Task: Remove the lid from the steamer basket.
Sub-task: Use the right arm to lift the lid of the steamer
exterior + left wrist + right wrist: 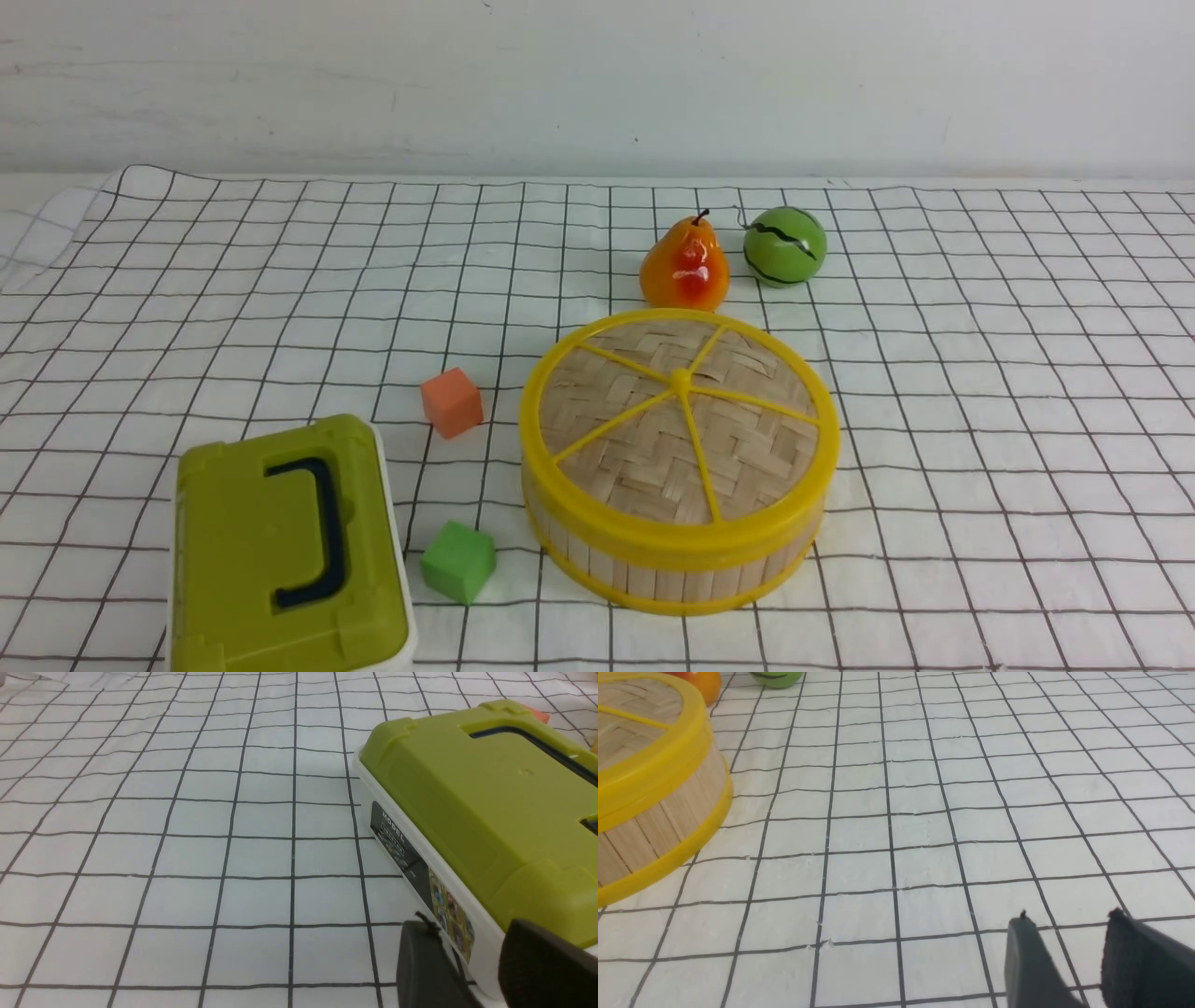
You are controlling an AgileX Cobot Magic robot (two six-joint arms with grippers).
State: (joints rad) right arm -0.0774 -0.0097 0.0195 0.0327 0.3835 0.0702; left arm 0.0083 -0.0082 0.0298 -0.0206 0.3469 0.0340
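Observation:
The lid [680,411], a woven tan disc with a yellow rim and yellow spokes, sits closed on the steamer basket [653,574] at the middle right of the checked cloth. Neither gripper shows in the front view. In the right wrist view my right gripper [1069,919] is open and empty, low over bare cloth. The basket [654,826] with its lid [654,765] lies well off to one side of it. In the left wrist view my left gripper [469,933] is open and empty, close beside the olive-green box [481,798].
The olive-green box with a dark handle [280,551] stands at the near left. An orange cube [452,401] and a green cube [457,562] lie between it and the basket. A pear [684,266] and a green ball [784,245] sit behind the basket.

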